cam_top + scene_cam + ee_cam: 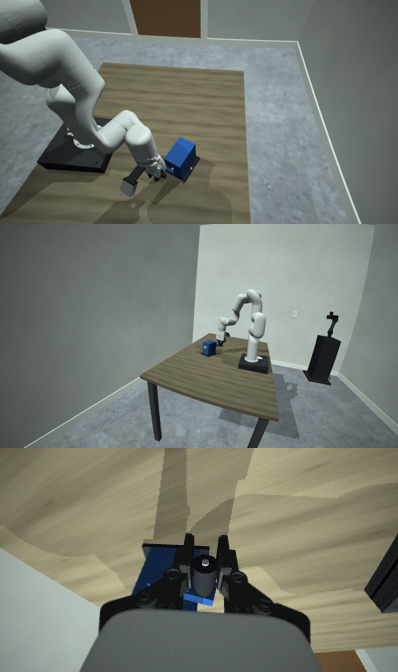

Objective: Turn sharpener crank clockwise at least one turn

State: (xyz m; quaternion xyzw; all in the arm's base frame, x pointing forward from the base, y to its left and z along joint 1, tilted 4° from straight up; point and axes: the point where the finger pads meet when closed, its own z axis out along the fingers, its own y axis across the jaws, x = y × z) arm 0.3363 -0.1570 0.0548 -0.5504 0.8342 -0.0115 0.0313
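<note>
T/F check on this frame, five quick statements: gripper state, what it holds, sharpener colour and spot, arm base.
1. The gripper is shut on the crank knob. True.
2. The sharpener is red. False: its body is blue.
3. The sharpener stands on the wooden table. True.
4. The gripper hangs open, apart from the knob. False: a finger sits on each side of the dark knob.
5. The arm stands on a white base plate. False: the base plate is black.

table (181, 91): matt wood grain | sharpener (180, 155): smooth blue plastic
</note>
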